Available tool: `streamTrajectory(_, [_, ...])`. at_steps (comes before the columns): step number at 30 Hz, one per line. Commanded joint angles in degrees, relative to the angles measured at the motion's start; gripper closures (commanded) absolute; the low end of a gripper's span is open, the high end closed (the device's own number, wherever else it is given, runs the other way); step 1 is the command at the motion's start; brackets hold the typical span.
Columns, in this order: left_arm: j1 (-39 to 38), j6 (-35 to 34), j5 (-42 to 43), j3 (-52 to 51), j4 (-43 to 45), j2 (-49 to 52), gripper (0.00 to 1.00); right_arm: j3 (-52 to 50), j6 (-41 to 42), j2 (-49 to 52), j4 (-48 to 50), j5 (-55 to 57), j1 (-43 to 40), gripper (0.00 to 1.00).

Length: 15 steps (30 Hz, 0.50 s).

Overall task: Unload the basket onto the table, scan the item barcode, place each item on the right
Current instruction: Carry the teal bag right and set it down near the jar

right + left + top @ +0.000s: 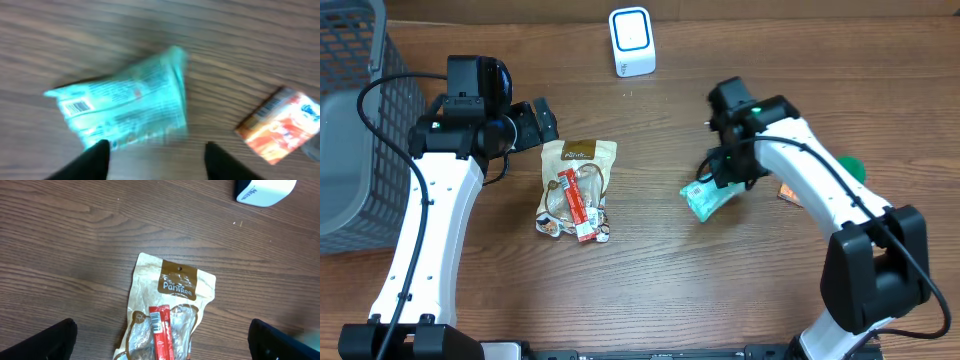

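While the left claw (160,336) gapes near the beige pouch (172,297), the right claw (156,152) stands open over the teal packet (125,107).

Soft, even light washes the wooden table (650,290), leaving faint shadows and little glare; motion blur smears the teal packet (125,110) in the right wrist view.

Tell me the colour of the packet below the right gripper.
Teal packet, clearest in right wrist view.
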Motion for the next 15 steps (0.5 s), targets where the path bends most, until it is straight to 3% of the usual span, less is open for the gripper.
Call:
streamTrajectory(1, [0.15, 1.53, -0.13, 0.44, 0.11, -0.37, 0.00, -0.90, 5.40, 0.13, 3.15, 0.55, -2.71, 0.26])
streamTrajectory(9, [0.15, 1.53, -0.13, 0.44, 0.11, -0.37, 0.00, -0.92, 24.96, 0.13, 12.26, -14.08, -1.86, 0.27])
streamTrajectory(15, [0.15, 1.53, -0.13, 0.44, 0.11, -0.37, 0.00, -3.23, 35.12, 0.83, 21.03, -12.37, 4.07, 0.46])
